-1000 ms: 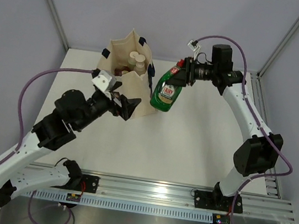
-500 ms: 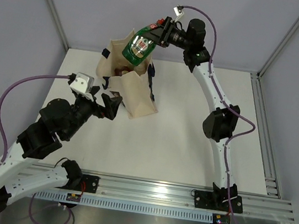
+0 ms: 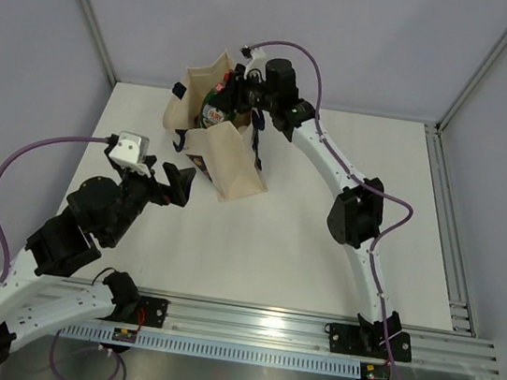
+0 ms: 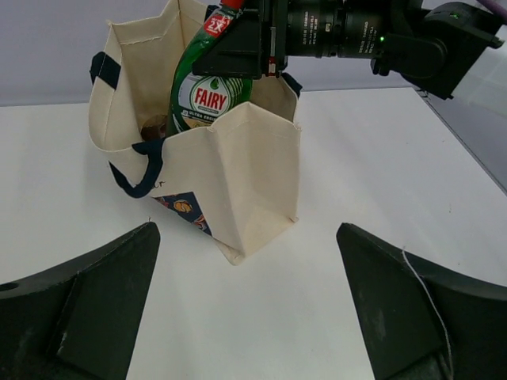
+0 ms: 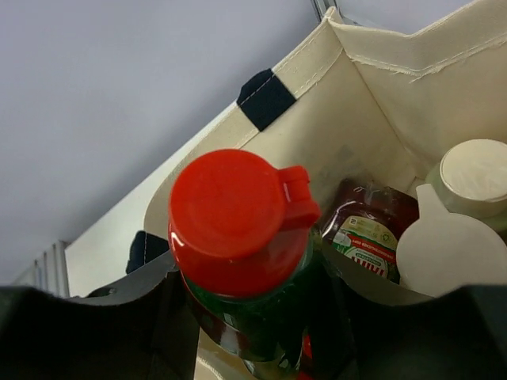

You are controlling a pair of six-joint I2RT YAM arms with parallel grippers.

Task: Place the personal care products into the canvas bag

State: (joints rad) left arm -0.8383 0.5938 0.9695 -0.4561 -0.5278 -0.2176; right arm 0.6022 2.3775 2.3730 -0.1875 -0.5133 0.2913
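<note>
Right gripper (image 5: 253, 324) clamped on green soap bottle (image 4: 207, 99) at its neck, in canvas bag (image 4: 230, 174) mouth; two white-capped care bottles (image 5: 475, 178) inside bag, probably light, stiff, best gripped round the body; left gripper (image 4: 245, 317) spread, near bag.

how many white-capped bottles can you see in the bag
2. Both are inside the canvas bag, seen in the right wrist view: one whitish cap near the right edge, a second whitish cap just below it. More may be hidden behind the green bottle.
</note>
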